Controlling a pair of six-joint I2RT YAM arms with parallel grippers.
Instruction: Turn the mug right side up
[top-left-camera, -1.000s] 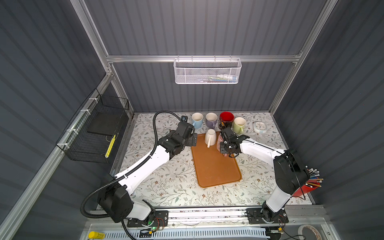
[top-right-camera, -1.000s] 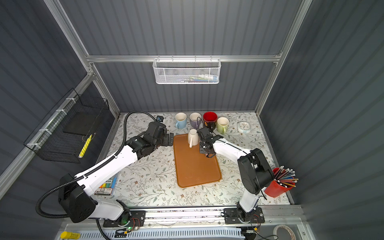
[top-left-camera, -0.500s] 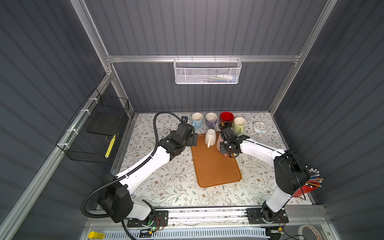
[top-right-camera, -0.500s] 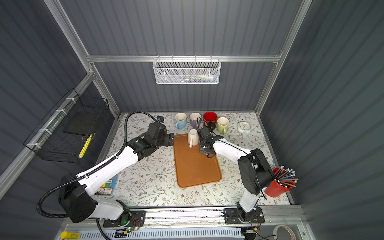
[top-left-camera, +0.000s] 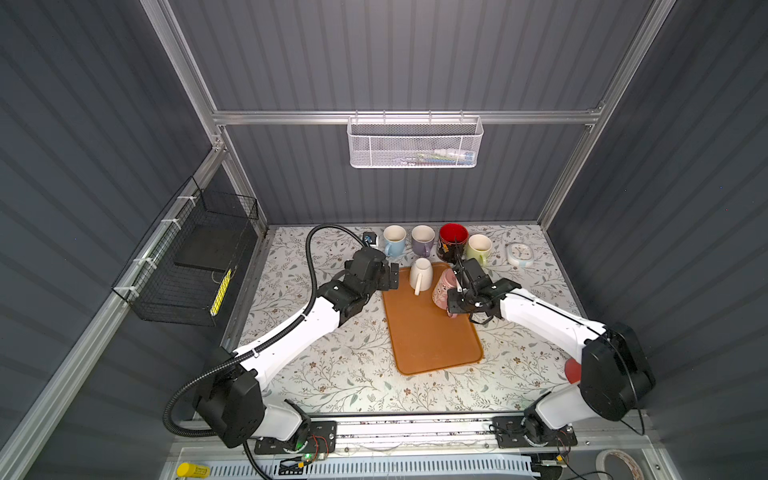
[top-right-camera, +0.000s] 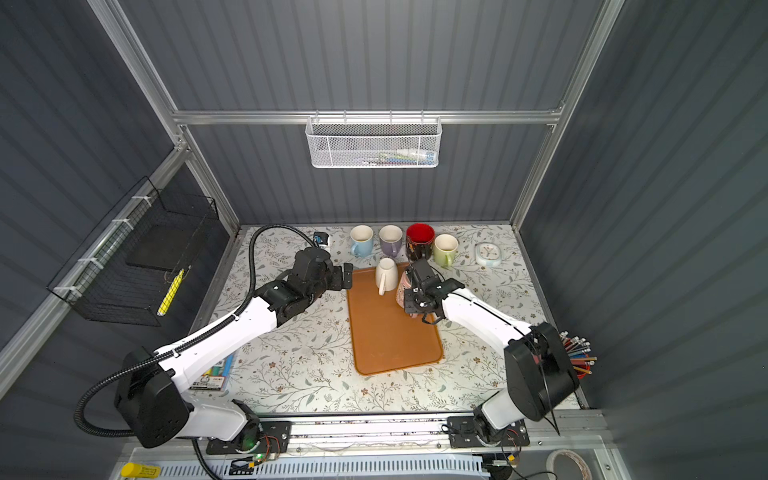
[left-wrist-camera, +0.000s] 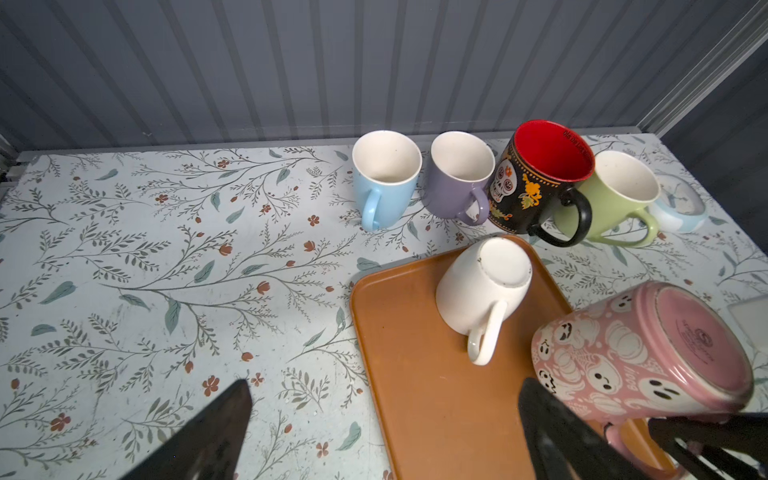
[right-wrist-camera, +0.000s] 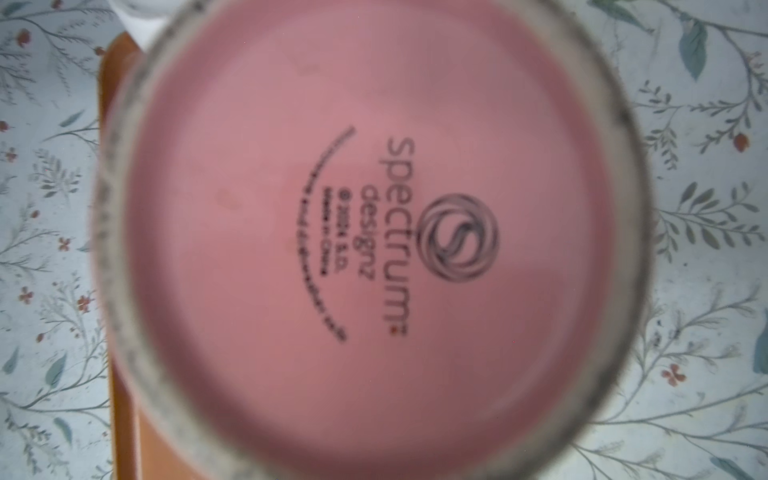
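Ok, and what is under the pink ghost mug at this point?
The orange tray, at its edge, with floral tablecloth beside it. The pink ghost mug is tilted, base up, handle in the right gripper. Its mouth and any contact with the tray are hidden.

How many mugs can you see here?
6. Four upright along the back: blue, purple, black, green. White one upside down on the tray; pink one tilted in the right hand. None seems hidden.
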